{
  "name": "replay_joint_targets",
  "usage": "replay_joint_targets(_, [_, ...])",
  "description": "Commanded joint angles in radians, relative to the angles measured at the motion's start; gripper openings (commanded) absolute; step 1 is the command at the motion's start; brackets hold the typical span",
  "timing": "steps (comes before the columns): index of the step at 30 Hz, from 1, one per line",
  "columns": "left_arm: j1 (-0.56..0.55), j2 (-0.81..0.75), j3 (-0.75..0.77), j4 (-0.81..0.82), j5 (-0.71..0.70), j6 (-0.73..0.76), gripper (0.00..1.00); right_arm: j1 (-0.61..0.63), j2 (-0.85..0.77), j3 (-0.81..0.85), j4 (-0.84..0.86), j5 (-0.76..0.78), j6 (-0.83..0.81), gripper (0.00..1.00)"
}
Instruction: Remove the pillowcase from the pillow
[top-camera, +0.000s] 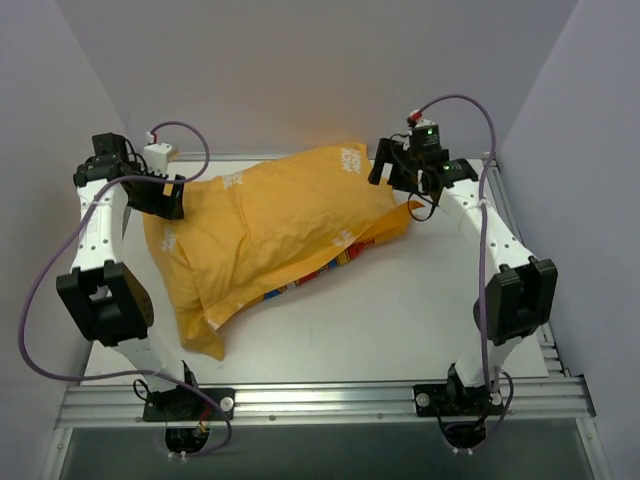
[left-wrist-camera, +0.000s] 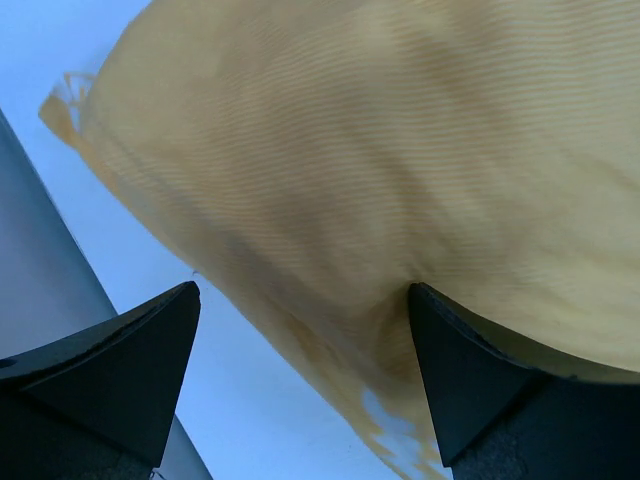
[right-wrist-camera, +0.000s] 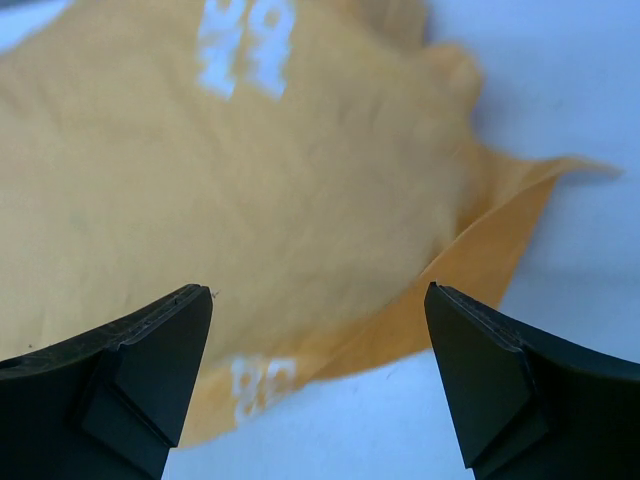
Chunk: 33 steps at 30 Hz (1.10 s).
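The orange-yellow pillowcase (top-camera: 270, 230) lies diagonally across the table, plump, with small white print and coloured letters along its near edge. The white pillow is hidden inside it. My left gripper (top-camera: 160, 200) is open at the case's far left corner; in the left wrist view the pillowcase (left-wrist-camera: 380, 160) fills the upper right and its edge runs between the spread fingers (left-wrist-camera: 480, 390). My right gripper (top-camera: 400, 172) is open just above the case's far right end; the right wrist view shows the pillowcase (right-wrist-camera: 200, 170) and a loose flap (right-wrist-camera: 500, 240) beneath the open fingers (right-wrist-camera: 140, 370).
The white table (top-camera: 420, 310) is walled by pale panels at left, right and back. A metal rail (top-camera: 330, 400) runs along the near edge with both arm bases. A small white box (top-camera: 158, 155) sits on the left arm near the back wall.
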Motion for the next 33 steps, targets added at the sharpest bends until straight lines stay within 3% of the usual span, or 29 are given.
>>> replay_joint_targets(1, [0.037,0.079,0.092,0.039,-0.019,-0.006,0.94,0.166,-0.123,-0.241,0.074,0.024,0.078,0.92])
replay_joint_targets(4, [0.035,0.159,0.105,0.051,-0.010,-0.026,0.94,0.235,-0.168,-0.466,0.262,-0.030,0.245,0.93])
replay_joint_targets(8, [0.035,0.167,-0.021,0.085,0.038,-0.046,0.98,0.258,-0.130,-0.580,0.467,-0.097,0.370,0.91])
replay_joint_targets(9, [0.033,0.136,-0.061,0.086,0.063,-0.015,0.90,0.258,-0.083,-0.562,0.472,-0.097,0.354,0.89])
replay_joint_targets(10, [0.033,0.116,-0.149,0.087,0.083,0.002,0.59,0.255,-0.055,-0.533,0.458,-0.097,0.338,0.87])
replay_joint_targets(12, [0.030,0.037,-0.239,0.090,0.111,0.049,0.32,0.246,0.045,-0.401,0.434,-0.099,0.301,0.69])
replay_joint_targets(13, [0.027,0.009,-0.323,0.087,0.117,0.066,0.05,0.233,0.080,-0.348,0.415,-0.108,0.273,0.60])
replay_joint_targets(14, [0.024,-0.055,-0.366,0.080,0.117,0.083,0.02,0.226,0.118,-0.235,0.410,-0.132,0.265,0.38])
replay_joint_targets(15, [0.018,-0.089,-0.404,0.076,0.114,0.112,0.02,0.220,0.195,-0.171,0.401,-0.145,0.261,0.24])
replay_joint_targets(16, [-0.009,-0.120,-0.475,0.055,0.112,0.130,0.02,0.217,0.235,-0.107,0.386,-0.159,0.256,0.01])
replay_joint_targets(19, [-0.106,-0.249,-0.544,-0.037,0.129,0.235,0.02,0.229,0.373,0.140,0.354,-0.234,0.259,0.00])
replay_joint_targets(22, [-0.340,-0.388,-0.586,-0.176,0.161,0.301,0.02,0.278,0.471,0.326,0.366,-0.287,0.282,0.04])
replay_joint_targets(23, [-0.468,-0.457,-0.596,-0.191,0.154,0.293,0.02,0.286,0.491,0.360,0.372,-0.309,0.302,0.09])
replay_joint_targets(25, [-0.599,-0.512,-0.597,-0.158,0.108,0.229,0.02,0.303,0.542,0.445,0.424,-0.350,0.319,0.13])
replay_joint_targets(26, [-0.699,-0.542,-0.590,-0.144,0.097,0.207,0.06,0.312,0.556,0.473,0.421,-0.351,0.316,0.17])
replay_joint_targets(27, [-0.712,-0.533,-0.549,-0.142,0.108,0.184,0.12,0.315,0.571,0.499,0.397,-0.322,0.311,0.22])
replay_joint_targets(28, [-0.709,-0.510,-0.519,-0.133,0.132,0.160,0.22,0.312,0.573,0.527,0.386,-0.303,0.305,0.28])
replay_joint_targets(29, [-0.709,-0.458,-0.488,-0.121,0.122,0.090,0.42,0.297,0.558,0.527,0.386,-0.285,0.299,0.47])
replay_joint_targets(31, [-0.714,-0.412,-0.379,-0.130,0.134,0.068,0.59,0.266,0.527,0.500,0.348,-0.255,0.287,0.64])
replay_joint_targets(33, [-0.724,-0.370,-0.316,-0.133,0.175,0.049,0.75,0.207,0.467,0.478,0.322,-0.254,0.269,0.74])
